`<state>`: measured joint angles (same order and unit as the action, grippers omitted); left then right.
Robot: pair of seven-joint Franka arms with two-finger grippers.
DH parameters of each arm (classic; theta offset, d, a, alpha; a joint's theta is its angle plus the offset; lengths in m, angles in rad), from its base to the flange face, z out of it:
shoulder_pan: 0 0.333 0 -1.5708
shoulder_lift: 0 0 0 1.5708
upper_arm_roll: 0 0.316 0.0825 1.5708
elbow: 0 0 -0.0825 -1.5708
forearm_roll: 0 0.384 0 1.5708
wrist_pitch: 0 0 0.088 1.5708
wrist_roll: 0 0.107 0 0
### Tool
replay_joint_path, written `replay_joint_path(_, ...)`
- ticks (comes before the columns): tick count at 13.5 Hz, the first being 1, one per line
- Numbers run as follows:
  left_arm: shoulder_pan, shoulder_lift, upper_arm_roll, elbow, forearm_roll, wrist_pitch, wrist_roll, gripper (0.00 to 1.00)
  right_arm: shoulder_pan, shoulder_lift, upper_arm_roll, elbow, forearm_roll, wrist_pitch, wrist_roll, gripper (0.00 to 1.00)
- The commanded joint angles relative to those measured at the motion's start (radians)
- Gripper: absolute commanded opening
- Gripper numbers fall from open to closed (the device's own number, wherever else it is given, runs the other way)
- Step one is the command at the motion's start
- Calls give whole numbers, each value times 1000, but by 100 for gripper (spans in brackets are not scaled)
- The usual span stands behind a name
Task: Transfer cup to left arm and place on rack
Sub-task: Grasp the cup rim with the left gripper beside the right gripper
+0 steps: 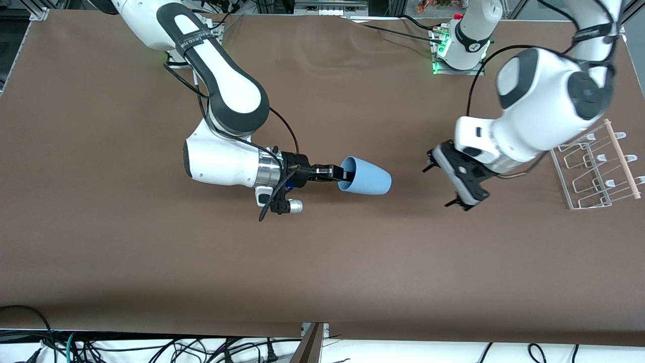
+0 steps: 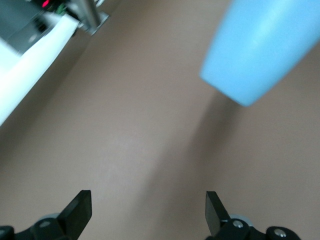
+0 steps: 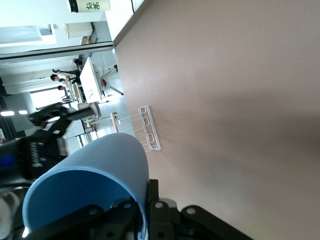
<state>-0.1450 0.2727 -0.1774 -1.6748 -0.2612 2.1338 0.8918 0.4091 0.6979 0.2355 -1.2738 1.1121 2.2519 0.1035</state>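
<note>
The light-blue cup (image 1: 367,176) is held on its side over the middle of the table, its base pointing toward the left arm's end. My right gripper (image 1: 342,174) is shut on the cup's rim, one finger inside and one outside (image 3: 170,202). The cup fills the lower left of the right wrist view (image 3: 90,185). My left gripper (image 1: 456,179) is open and empty, hovering over the table between the cup and the rack (image 1: 597,169), a short gap from the cup's base. The cup's base shows in the left wrist view (image 2: 260,50), ahead of the open fingers (image 2: 80,212).
The rack stands on the brown table near the left arm's end, its wooden rod (image 1: 622,159) along the side toward the table's end. It also shows small in the right wrist view (image 3: 145,127). Cables lie at the front edge.
</note>
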Motion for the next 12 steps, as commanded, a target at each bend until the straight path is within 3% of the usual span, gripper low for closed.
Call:
replay_joint_path(1,-21,-43,-39,-101,22,112,114,100,13,20,15,37,25,5,5,0)
replay_joint_path(3,-48,-44,-63,-100,156,124,113,100,14,20,18,37,25,5,5,0)
replay_joint_path(12,-90,-63,-102,-94,171,138,66,100,25,49,21,66,31,31,5,0)
